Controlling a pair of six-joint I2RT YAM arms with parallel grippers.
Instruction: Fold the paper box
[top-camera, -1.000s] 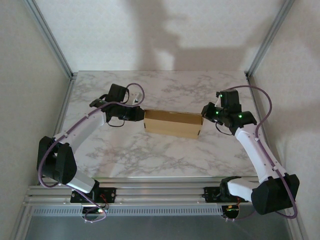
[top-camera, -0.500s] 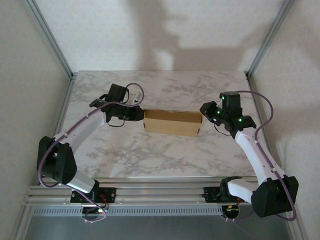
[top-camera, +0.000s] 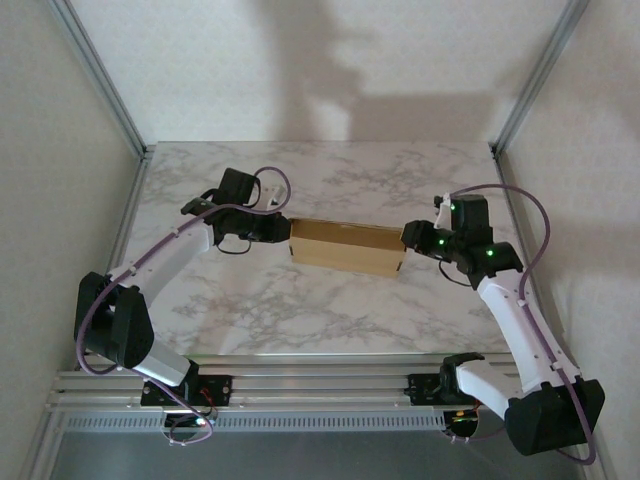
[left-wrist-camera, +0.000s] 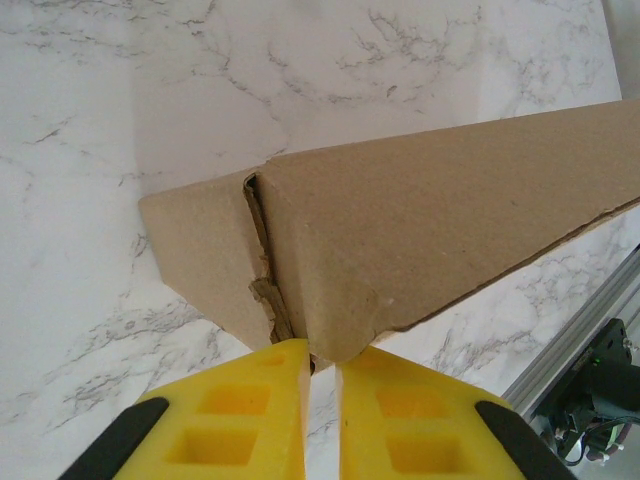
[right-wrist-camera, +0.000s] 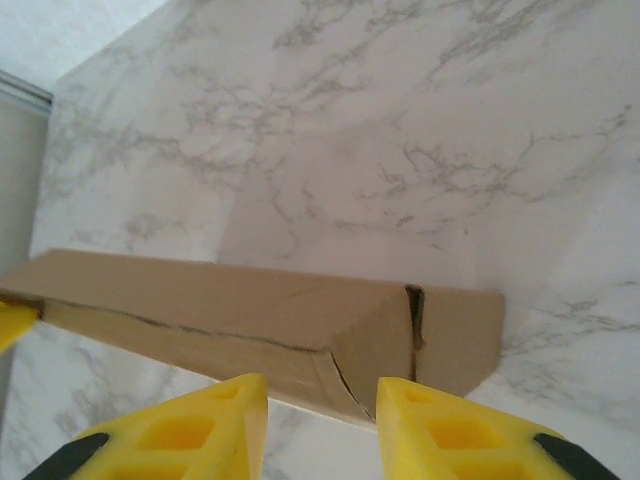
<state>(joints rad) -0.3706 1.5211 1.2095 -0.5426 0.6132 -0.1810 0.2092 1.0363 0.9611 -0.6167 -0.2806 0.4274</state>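
right gripper (right-wrist-camera: 320, 395) jaws, shut a second ago, now stand parted at the paper box (top-camera: 345, 248) right end, wrist dropped nearer, elbow swung out, box end nudged slightly nearer.

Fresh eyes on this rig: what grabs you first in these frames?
The brown paper box, folded into a slim open-topped shape, lies in the middle of the white marble top. The left gripper has its jaws pinched on a corner at the box's left end, where the cardboard seam looks frayed. The right gripper sits at the right end with jaws open, not holding it.
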